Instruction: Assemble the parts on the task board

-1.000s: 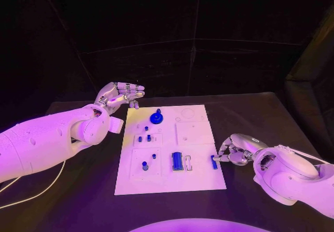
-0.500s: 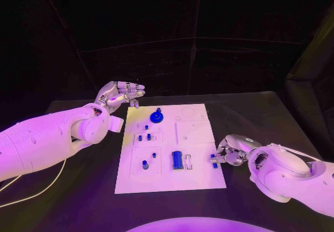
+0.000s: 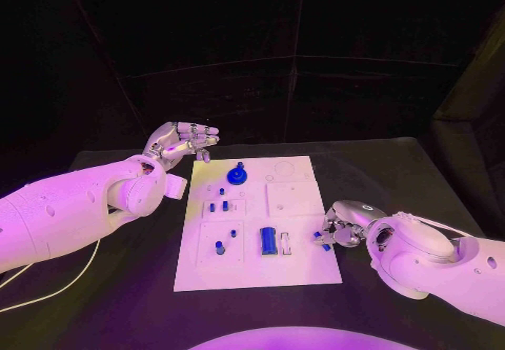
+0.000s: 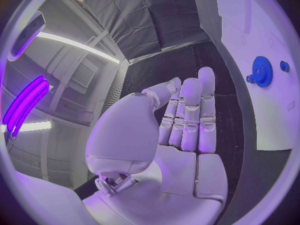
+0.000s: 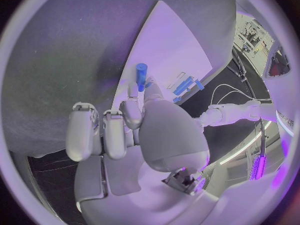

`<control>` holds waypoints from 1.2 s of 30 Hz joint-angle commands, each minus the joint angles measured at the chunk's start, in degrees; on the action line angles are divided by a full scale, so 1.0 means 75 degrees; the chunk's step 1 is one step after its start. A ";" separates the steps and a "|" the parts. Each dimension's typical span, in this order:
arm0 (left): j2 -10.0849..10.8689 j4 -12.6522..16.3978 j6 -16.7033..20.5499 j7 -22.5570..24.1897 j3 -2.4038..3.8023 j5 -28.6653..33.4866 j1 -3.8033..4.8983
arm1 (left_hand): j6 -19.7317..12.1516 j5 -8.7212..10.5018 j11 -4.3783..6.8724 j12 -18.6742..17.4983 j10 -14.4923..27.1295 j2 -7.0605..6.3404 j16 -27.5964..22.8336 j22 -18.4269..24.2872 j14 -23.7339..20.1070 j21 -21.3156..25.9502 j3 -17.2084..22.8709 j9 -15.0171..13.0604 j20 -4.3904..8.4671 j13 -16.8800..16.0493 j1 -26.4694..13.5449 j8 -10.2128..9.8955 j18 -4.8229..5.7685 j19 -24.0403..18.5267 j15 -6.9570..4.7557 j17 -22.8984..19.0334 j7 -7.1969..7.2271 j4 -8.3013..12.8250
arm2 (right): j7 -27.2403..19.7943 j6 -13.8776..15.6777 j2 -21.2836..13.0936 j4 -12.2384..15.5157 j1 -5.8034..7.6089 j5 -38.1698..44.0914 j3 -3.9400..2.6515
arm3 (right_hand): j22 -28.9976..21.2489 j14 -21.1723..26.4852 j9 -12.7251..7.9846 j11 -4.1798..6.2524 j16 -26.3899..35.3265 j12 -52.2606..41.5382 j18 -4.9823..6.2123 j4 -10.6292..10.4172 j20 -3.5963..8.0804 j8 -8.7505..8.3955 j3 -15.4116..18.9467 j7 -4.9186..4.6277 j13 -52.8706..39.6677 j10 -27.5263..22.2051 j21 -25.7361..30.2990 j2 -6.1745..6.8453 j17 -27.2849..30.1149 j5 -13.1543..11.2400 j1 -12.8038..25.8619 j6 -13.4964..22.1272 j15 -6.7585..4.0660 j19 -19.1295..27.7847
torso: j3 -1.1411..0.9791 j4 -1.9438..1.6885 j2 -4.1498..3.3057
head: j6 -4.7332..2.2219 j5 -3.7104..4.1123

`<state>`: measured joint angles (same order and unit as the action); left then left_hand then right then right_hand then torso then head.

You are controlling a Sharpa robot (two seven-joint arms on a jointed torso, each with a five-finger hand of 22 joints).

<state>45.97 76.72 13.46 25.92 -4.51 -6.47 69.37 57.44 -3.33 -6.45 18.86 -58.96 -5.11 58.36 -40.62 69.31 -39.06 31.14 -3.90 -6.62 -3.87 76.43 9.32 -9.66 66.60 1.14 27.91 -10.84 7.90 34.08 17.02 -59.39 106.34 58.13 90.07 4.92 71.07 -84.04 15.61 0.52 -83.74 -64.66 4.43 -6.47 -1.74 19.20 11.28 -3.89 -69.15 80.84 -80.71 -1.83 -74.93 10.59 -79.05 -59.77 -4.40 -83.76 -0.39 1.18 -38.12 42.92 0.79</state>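
While the left hand [image 3: 182, 141] hung empty with fingers apart off the far-left corner of the white rectangular task board [image 3: 300, 271], the right hand [image 3: 344, 228] pinched a small blue cylindrical peg [image 5: 141, 76] at the board's right edge, near side.

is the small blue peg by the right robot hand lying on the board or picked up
Picked up. The right robot hand pinches the blue peg between fingertips, lifted at the task board edge.
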 commanded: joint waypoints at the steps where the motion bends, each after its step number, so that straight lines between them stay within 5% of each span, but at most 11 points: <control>1: 0.0007 0.0014 -0.0085 0.0022 0.0006 0.0010 0.0008 | 0.0020 -0.0022 -0.0006 0.0028 0.0034 0.0046 -0.0031 0.0010 -0.0061 0.0030 -0.0039 0.0011 0.0008 0.0012 -0.0014 0.0016 -0.0115 -0.0052 -0.0007 -0.0009 0.0007 -0.0002 | 0.0403 -0.0908 0.0094 -0.0093 -0.0101 0.0331 0.0080 | -0.0017 -0.0466 -0.0062 0.0008 0.0048 0.0060 -0.0095 0.0100 0.0015 -0.0129 -0.0040 -0.0027 0.0020 -0.0044 0.0025 -0.0044 -0.0238 -0.0252 -0.0161 -0.0019 -0.0017 0.0045 | 0.0001 -0.0009 0.0005 | 0.0021 -0.0005; 9: 0.0037 0.0030 -0.0109 -0.0009 0.0006 0.0010 0.0009 | 0.0020 -0.0022 -0.0006 0.0028 0.0034 0.0046 -0.0031 0.0010 -0.0061 0.0030 -0.0039 0.0011 0.0008 0.0012 -0.0014 0.0016 -0.0115 -0.0052 -0.0007 -0.0009 0.0007 -0.0002 | 0.0524 -0.1429 0.0213 -0.0084 -0.0171 0.0819 0.0081 | 0.0003 -0.0463 -0.0060 0.0009 0.0059 0.0142 -0.0099 0.0369 0.0009 -0.0227 -0.0215 -0.0031 0.0063 -0.0088 0.0025 -0.0111 -0.0240 -0.0530 -0.0461 -0.0053 -0.0016 0.0045 | 0.0003 0.0000 0.0006 | 0.0026 -0.0028; 13: 0.0046 0.0039 -0.0118 -0.0019 0.0005 0.0010 0.0009 | 0.0022 -0.0021 -0.0006 0.0038 0.0038 0.0049 -0.0028 0.0013 -0.0063 0.0034 -0.0047 0.0010 0.0007 0.0012 -0.0019 0.0017 -0.0115 -0.0053 -0.0007 -0.0018 0.0007 -0.0001 | 0.0541 -0.1320 0.0219 -0.0055 -0.0184 0.0898 0.0081 | 0.0014 -0.0463 -0.0069 0.0008 0.0062 0.0162 -0.0100 0.0438 0.0011 -0.0285 -0.0310 -0.0036 0.0068 -0.0098 0.0023 -0.0152 -0.0244 -0.0320 -0.0505 -0.0075 -0.0014 0.0041 | -0.0001 0.0010 0.0006 | 0.0017 -0.0031; 19: 0.0052 0.0043 -0.0143 -0.0034 0.0005 0.0010 0.0009 | 0.0021 -0.0021 -0.0006 0.0038 0.0041 0.0048 -0.0028 0.0013 -0.0064 0.0035 -0.0047 0.0011 0.0008 0.0012 -0.0017 0.0017 -0.0115 -0.0053 -0.0007 -0.0020 0.0008 0.0003 | 0.0555 -0.0488 0.0194 0.0081 -0.0192 0.0769 0.0079 | 0.0057 -0.0478 -0.0091 0.0042 0.0042 0.0179 -0.0105 0.0462 0.0040 -0.0428 -0.0532 -0.0001 0.0062 -0.0089 0.0003 -0.0167 -0.0301 0.0861 -0.0422 -0.0177 -0.0042 0.0017 | -0.0010 0.0005 0.0010 | 0.0013 -0.0029; 30: 0.0035 0.0030 -0.0149 -0.0035 0.0005 0.0010 0.0008 | 0.0021 -0.0021 -0.0006 0.0038 0.0041 0.0048 -0.0028 0.0013 -0.0064 0.0035 -0.0047 0.0011 0.0008 0.0012 -0.0017 0.0017 -0.0115 -0.0053 -0.0007 -0.0020 0.0008 0.0003 | 0.0303 0.1016 0.0062 0.0440 -0.0190 0.0211 0.0073 | 0.0080 -0.0491 -0.0095 0.0077 0.0018 0.0158 -0.0109 0.0465 0.0074 -0.0526 -0.0918 0.0040 0.0029 -0.0056 -0.0008 -0.0123 -0.0358 0.1527 -0.0380 -0.0285 -0.0074 0.0000 | 0.0000 -0.0007 0.0004 | -0.0009 -0.0036; 36: 0.0036 0.0032 -0.0143 -0.0036 0.0005 0.0010 0.0008 | 0.0021 -0.0021 -0.0006 0.0038 0.0041 0.0048 -0.0028 0.0013 -0.0064 0.0035 -0.0047 0.0011 0.0008 0.0012 -0.0017 0.0017 -0.0115 -0.0053 -0.0007 -0.0020 0.0008 0.0003 | -0.0218 0.1662 0.0057 0.0584 -0.0189 -0.0136 0.0072 | 0.0148 -0.0511 -0.0091 0.0092 -0.0030 0.0030 -0.0122 0.0346 0.0088 -0.0601 -0.1217 0.0055 -0.0083 0.0021 -0.0043 0.0098 -0.0450 0.1993 -0.0179 -0.0349 -0.0088 -0.0028 | -0.0003 0.0005 -0.0003 | -0.0014 -0.0053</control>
<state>46.28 76.87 13.00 25.53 -4.51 -6.47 69.36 57.44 -3.33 -6.45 18.86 -58.96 -5.12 58.36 -40.59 69.31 -39.06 31.14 -3.90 -6.62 -3.87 76.43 9.32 -9.66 66.61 1.14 27.83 -10.84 7.90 35.48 24.36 -59.00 110.38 56.64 92.12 5.48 72.14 -84.04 14.43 0.96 -83.74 -64.11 4.43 -3.92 -1.53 14.41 2.47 -3.67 -69.42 80.44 -80.71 -1.61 -74.91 25.28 -81.21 -61.86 -4.65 -83.97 -0.41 1.15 -38.10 42.82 0.43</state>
